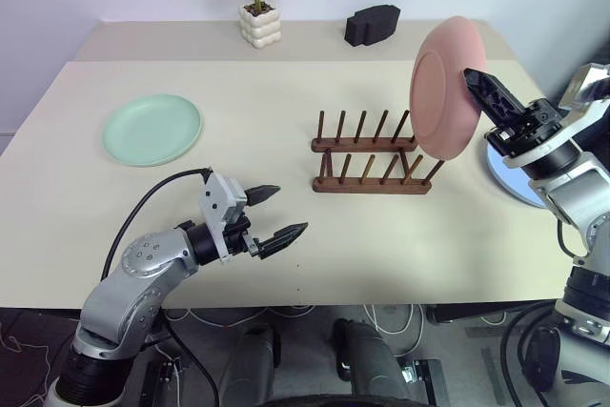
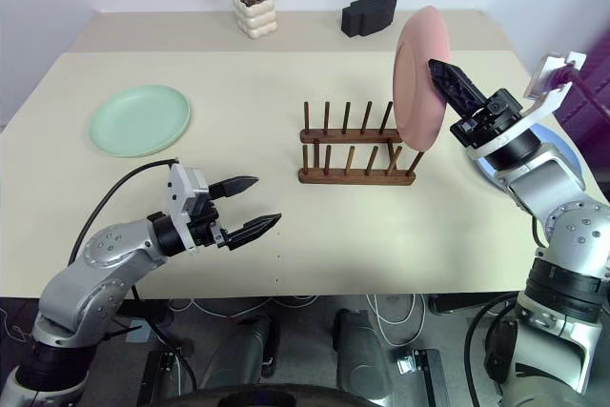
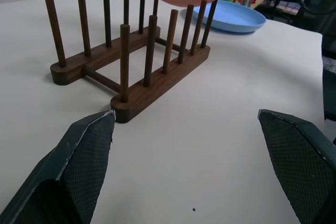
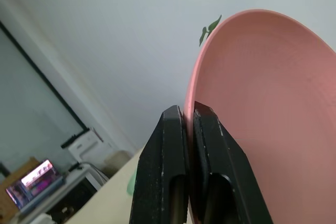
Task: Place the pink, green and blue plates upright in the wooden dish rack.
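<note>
Right hand (image 2: 448, 78), raised, clamps the upright pink plate (image 2: 419, 78) above the rack (image 2: 355, 152); left hand (image 2: 250, 205) level, fingers apart.

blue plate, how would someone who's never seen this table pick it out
Start at the wooden dish rack mid-table and look past its right end, behind the right gripper holding the pink plate. The blue plate lies flat there; the green plate lies far left.

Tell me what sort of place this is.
Probably a lab or office test bench, not a kitchen: a plain beige table against a bare wall, loose cables hanging under its front edge, and a lit monitor screen on a desk behind.
</note>
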Tool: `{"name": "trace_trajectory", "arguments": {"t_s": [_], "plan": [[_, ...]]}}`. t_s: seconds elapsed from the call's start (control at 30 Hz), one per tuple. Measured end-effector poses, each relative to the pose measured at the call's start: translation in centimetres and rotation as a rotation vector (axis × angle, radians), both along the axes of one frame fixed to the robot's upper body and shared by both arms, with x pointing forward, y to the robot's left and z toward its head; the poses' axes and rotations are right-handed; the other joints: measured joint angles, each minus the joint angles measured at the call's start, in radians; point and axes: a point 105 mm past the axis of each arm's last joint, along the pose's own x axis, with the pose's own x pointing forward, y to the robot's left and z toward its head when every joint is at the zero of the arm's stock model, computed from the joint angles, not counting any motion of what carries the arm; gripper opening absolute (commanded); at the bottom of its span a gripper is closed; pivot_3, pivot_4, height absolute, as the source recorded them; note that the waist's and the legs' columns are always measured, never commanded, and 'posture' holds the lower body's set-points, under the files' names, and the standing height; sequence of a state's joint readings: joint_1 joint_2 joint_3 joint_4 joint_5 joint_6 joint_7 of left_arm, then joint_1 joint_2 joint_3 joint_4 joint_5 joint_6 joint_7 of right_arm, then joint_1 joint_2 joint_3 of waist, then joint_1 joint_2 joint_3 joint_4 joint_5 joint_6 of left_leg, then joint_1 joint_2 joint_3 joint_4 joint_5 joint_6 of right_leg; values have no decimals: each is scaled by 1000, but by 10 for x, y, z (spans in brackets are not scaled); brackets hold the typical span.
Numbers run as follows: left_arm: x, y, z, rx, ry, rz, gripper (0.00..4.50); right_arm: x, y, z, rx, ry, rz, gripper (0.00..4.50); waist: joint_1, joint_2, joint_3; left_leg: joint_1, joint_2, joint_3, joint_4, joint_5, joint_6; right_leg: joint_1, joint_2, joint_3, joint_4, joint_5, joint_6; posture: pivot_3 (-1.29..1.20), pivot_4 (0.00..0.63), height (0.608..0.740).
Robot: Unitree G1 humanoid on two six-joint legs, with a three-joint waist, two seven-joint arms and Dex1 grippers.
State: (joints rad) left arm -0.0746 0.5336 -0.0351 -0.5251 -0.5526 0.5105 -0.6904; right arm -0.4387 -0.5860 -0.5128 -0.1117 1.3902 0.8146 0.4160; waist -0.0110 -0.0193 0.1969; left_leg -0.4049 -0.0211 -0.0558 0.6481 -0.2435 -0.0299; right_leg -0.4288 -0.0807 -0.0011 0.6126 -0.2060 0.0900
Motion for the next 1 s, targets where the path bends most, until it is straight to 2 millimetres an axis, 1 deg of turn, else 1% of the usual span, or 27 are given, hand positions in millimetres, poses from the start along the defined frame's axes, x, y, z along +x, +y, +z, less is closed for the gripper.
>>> {"name": "trace_trajectory", "arguments": {"t_s": [0.1,0.27,0.4,0.57,0.6,0.63,0.67,0.8,0.83,0.93,1.0], "plan": [[0,0,0,1,-5,0,4477,1,-1,-1,30,12,-7,0,0,0,0,0,0,0,0,0,0,0,0,0,0,0,0,0,150,736],[0,0,1,6,-19,0,4477,1,-3,-12,62,52,-14,0,0,0,0,0,0,0,0,0,0,0,0,0,0,0,0,0,150,736],[0,-2,-1,8,-13,-5,4477,3,-6,-14,86,64,-21,0,0,0,0,0,0,0,0,0,0,0,0,0,0,0,0,0,150,736],[1,-1,-2,13,-17,-3,4477,5,-13,-27,109,108,-40,0,0,0,0,0,0,0,0,0,0,0,0,0,0,0,0,0,150,736],[1,-1,-2,14,-18,-3,4500,5,-13,-29,110,113,-43,686,0,0,0,0,0,0,0,0,0,0,0,0,0,0,0,0,150,736],[1,-1,-3,16,-19,-3,4500,5,-15,-30,111,115,-51,1001,0,0,0,0,0,0,0,0,0,0,0,0,0,0,0,0,150,736],[1,-1,-2,17,-23,-2,4500,6,-16,-31,111,119,-58,1456,0,0,0,0,0,0,0,0,0,0,0,0,0,0,0,0,150,736],[1,-2,-2,15,-25,-5,4500,8,-18,-33,110,120,-75,3481,-1,1,0,0,0,0,0,0,0,0,0,0,0,0,0,0,150,736],[1,-2,-2,14,-24,-5,4500,9,-19,-34,111,121,-85,3907,0,1,0,0,0,0,0,0,0,0,0,0,0,0,0,0,150,736],[1,-2,-3,13,-23,-4,4500,13,-25,-36,121,128,-115,3907,0,1,0,0,0,0,0,0,0,0,0,0,0,0,0,0,150,736],[0,-2,-3,13,-22,-3,4500,16,-29,-34,118,120,-146,3907,0,1,0,0,0,0,0,0,0,0,0,0,0,0,0,0,150,736]]}}
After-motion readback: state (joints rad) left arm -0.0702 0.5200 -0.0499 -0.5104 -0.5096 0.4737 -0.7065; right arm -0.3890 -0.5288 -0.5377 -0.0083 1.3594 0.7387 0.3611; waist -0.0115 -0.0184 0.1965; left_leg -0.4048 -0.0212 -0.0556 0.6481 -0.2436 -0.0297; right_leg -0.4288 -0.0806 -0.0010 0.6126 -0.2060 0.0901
